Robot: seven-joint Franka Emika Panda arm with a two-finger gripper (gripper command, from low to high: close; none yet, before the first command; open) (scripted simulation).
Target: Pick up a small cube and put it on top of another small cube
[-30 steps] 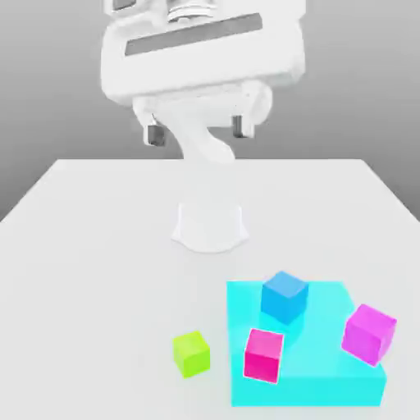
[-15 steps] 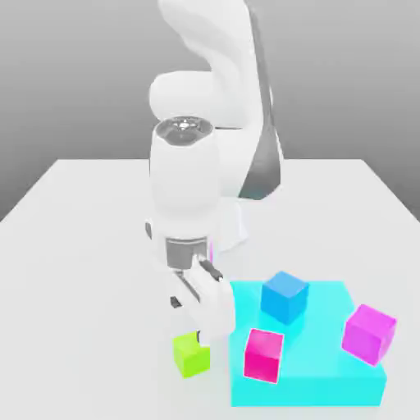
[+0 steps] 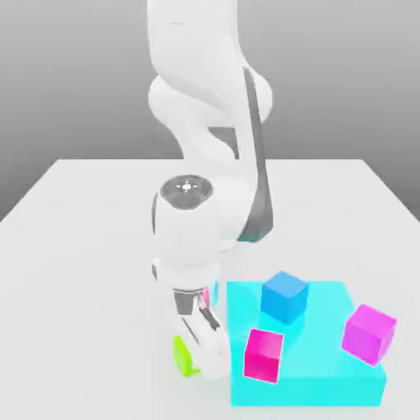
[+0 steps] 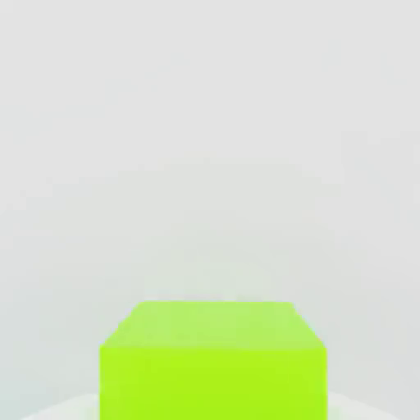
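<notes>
The small cube (image 3: 183,358), plain lime green, rests on the white table (image 3: 82,246) just off the exterior view's left side of a cyan slab (image 3: 328,373). My gripper (image 3: 200,361) has come straight down over it and hides most of it; only a green sliver shows beside the hand. The jaws are shut on the small cube. In the hand view the small cube (image 4: 212,361) looms very close, with its top and one side face showing.
Three bigger cubes stand on the cyan slab: blue (image 3: 285,295) at the back, hot pink (image 3: 264,354) at the front nearest my hand, and a tilted magenta one (image 3: 369,332) at the exterior view's right. The arm's base stands behind.
The arm swung down from high above the table to the lime-green cube. Its jaws, open before, have closed on the cube. None of the cubes has shifted.
</notes>
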